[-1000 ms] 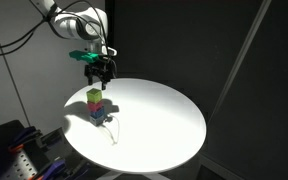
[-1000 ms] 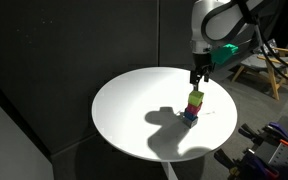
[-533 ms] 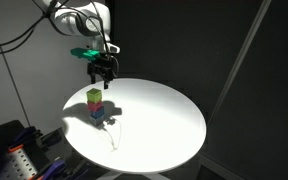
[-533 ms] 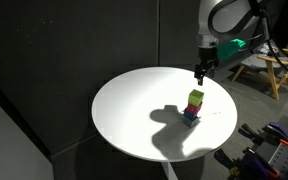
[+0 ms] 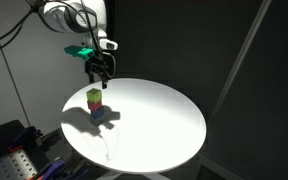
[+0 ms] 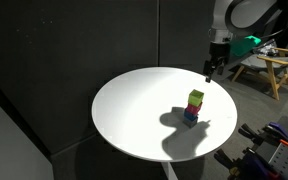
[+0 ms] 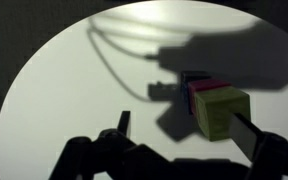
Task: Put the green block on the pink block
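My fingers (image 7: 124, 124) hang wide and empty above the worktop (image 5: 154, 125), green block (image 5: 94, 96) sitting on the pink block (image 5: 96, 106) below and aside, so I should move off high, brushing nothing.

Table (image 5: 154, 120), round, white: sole obstacle on top is a 3-block stack, green block (image 5: 93, 97) on pink block (image 5: 96, 106) on blue block (image 5: 99, 116), standing toward one edge; rest of top open for approach. Gripper (image 5: 100, 76), jaws apart, hangs above and off to one side of stack, clear air btwn. Off-table: dark panels (image 6: 74, 50) behind, wooden frame (image 6: 262, 62) beyond rim.
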{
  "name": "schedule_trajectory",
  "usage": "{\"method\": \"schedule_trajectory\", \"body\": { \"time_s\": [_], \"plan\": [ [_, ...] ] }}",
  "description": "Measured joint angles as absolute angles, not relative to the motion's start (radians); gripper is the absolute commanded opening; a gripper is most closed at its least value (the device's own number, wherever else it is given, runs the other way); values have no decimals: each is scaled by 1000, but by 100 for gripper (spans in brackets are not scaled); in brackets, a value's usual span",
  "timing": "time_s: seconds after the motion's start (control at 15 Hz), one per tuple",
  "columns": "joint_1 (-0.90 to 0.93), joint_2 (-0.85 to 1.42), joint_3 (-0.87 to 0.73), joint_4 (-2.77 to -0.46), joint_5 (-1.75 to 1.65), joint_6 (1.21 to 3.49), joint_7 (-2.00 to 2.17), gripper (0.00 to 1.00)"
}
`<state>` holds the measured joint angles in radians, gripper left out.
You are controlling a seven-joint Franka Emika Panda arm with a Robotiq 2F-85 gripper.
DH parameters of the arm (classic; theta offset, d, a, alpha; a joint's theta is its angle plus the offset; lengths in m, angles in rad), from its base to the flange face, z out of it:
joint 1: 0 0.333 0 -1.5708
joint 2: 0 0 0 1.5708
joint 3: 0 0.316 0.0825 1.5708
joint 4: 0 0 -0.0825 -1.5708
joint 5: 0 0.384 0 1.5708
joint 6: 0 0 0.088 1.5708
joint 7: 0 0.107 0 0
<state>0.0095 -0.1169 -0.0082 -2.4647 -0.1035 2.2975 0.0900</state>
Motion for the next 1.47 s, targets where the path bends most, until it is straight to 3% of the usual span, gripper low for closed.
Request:
{"method": "schedule_trajectory", "body": {
  "time_s": [0.67,1.47],
  "plan": [
    [-2,-303,-11,-2614,-103,2355,88,100],
    [-2,-405,-11,-2612,-50,2163,-9,100]
  ]
}}
